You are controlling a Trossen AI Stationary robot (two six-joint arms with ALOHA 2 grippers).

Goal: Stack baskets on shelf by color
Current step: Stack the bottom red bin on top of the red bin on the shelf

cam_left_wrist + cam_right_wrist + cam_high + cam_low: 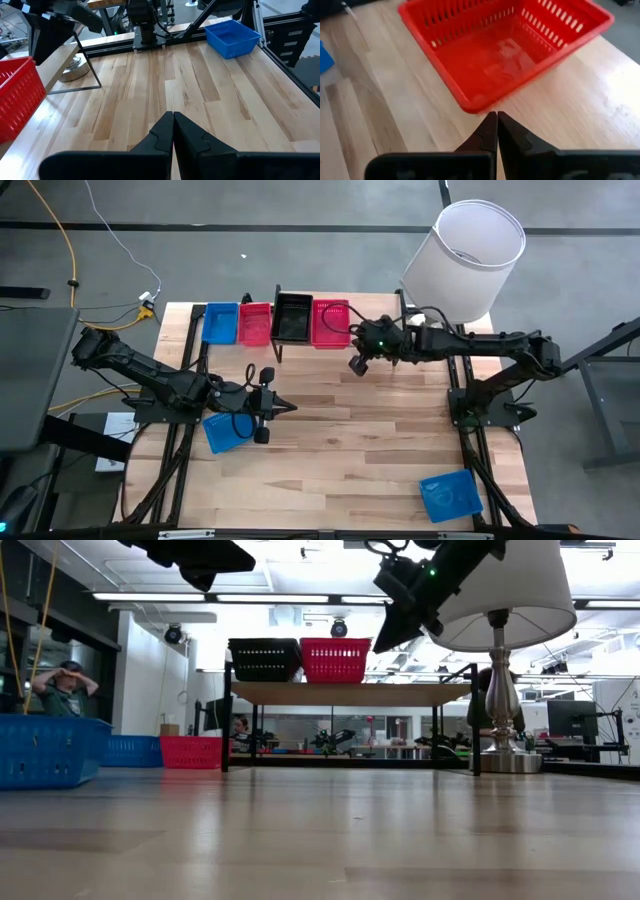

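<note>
Slotted red plastic basket (pixel 505 47) — rectangular

I see the shelf (pixel 335 330) at the far edge of the counter, a light wood plank on thin black legs. On its top sit a black basket (pixel 293 317) and a red basket (pixel 331 322), side by side and upright; the low view shows both with slotted walls. Just beside the shelf, on the counter, rest another red basket (pixel 255 323) and a blue basket (pixel 221 322), touching each other. A second blue basket (pixel 222 431) lies tilted near the left edge of the counter. A third blue basket (pixel 449 495) sits at the near right corner, well apart from the rest.
</note>
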